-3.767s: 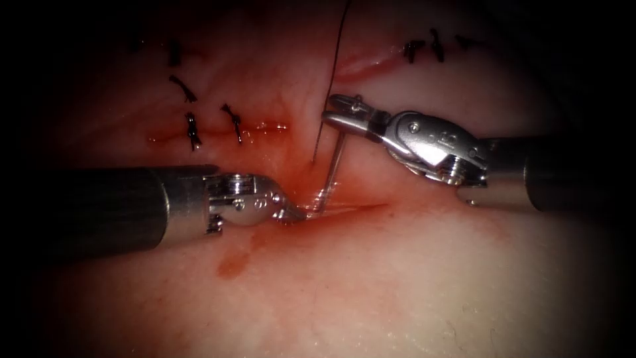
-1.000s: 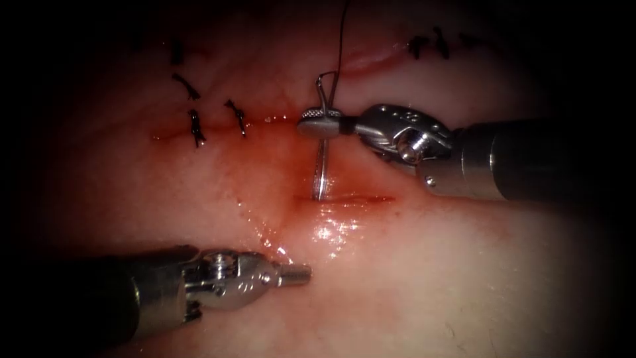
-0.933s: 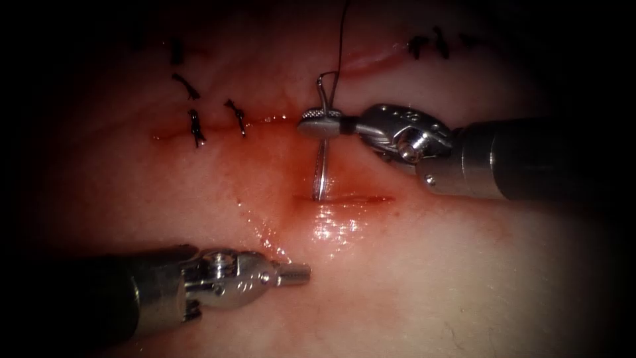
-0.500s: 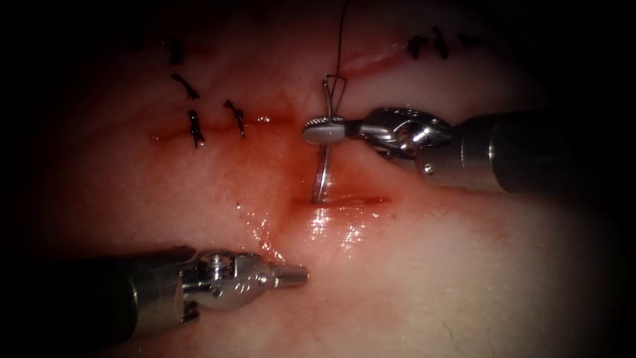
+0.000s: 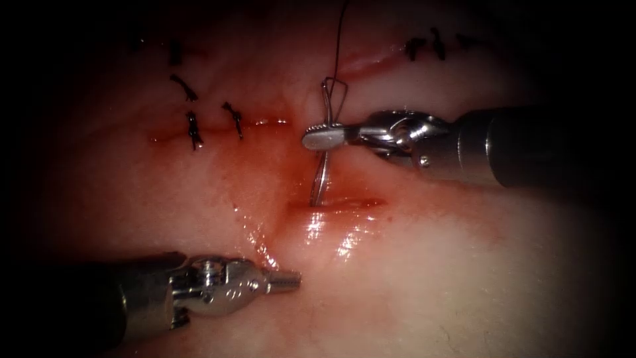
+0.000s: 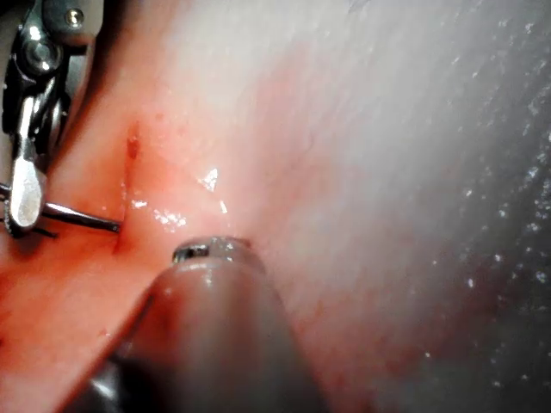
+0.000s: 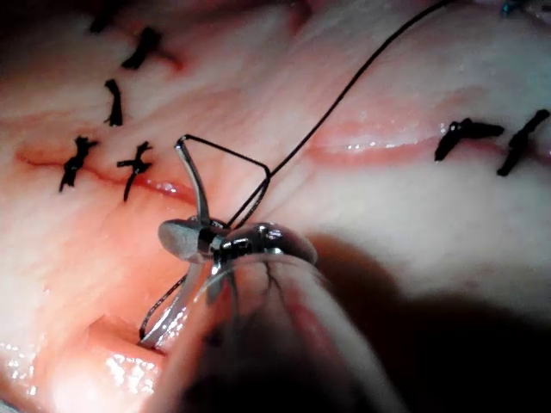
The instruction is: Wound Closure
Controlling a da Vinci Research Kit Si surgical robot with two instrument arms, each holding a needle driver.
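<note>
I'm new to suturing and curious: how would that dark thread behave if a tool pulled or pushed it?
Probably floppy: the thread bends into a loose loop near the needle, which the right tool holds near its tail end, tip in the tissue. Likely light, hanging in a thin curve. Possibly slippery, given the red fluid. The left tool holds nothing.

Dim, vignetted edges; wet glare beside the cut (image 5: 344, 202); shaft perhaps blurred.

Tissue (image 5: 411, 278) wet, glossy near cut (image 5: 344, 202). Both tools (image 5: 324, 136) (image 5: 285, 281) polished metal; needle (image 5: 319, 179) shiny steel. Thread (image 5: 339, 40) matt black.
</note>
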